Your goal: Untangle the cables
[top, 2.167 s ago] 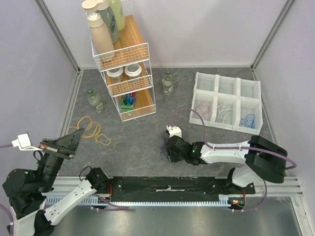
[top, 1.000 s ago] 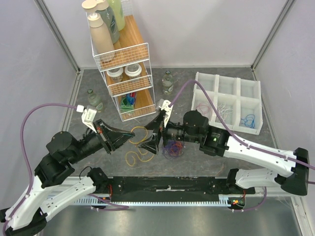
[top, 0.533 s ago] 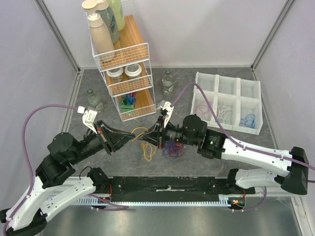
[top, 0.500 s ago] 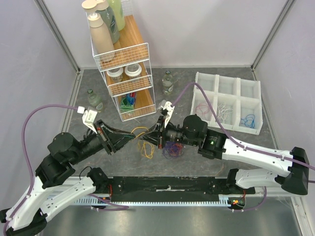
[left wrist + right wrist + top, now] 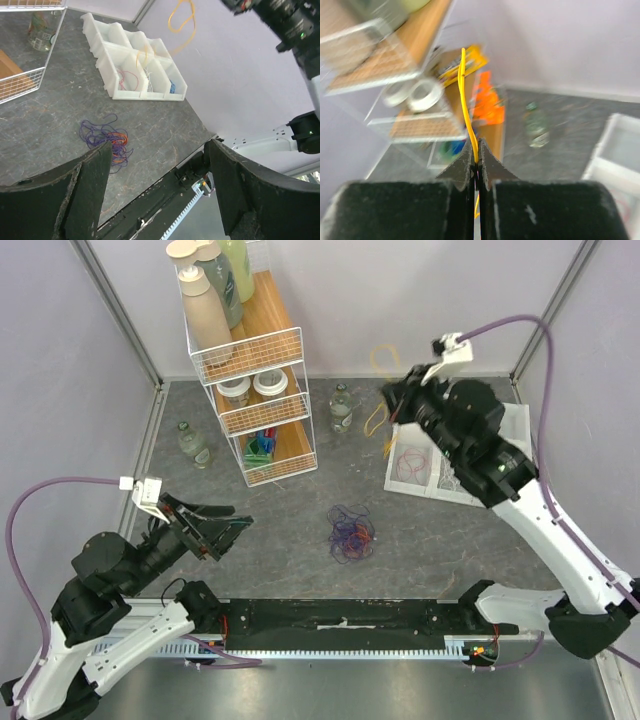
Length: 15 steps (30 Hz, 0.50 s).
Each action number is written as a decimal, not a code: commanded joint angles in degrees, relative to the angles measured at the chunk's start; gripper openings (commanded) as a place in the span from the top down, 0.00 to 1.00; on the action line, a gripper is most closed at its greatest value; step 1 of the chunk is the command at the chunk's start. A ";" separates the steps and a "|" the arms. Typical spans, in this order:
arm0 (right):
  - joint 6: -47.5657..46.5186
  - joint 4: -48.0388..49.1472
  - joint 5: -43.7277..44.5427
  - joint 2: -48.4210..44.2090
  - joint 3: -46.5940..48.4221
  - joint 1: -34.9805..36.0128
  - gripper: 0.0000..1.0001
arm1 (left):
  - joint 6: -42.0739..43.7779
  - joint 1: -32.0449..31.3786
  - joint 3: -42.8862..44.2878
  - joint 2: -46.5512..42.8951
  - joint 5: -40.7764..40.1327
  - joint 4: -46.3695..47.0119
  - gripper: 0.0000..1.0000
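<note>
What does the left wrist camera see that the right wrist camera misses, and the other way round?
Only the left wrist view shows the tangled cables on the table and the open left gripper. Only the right wrist view shows the right gripper pinching the yellow cable, and jar lids on the rack. Both show that cable, the white tray and a small bottle.
</note>
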 commanded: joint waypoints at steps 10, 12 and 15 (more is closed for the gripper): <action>-5.14 3.88 11.63 21.17 16.14 -21.54 1.00 | -2.08 0.11 -5.44 -2.43 2.89 0.98 0.16; -5.59 5.99 12.34 25.39 16.58 -23.47 1.00 | -1.29 0.11 -5.35 -2.43 3.07 0.63 0.16; -4.54 6.61 11.65 31.37 17.54 -25.94 1.00 | 0.55 0.11 -4.74 -2.87 2.37 -0.95 0.16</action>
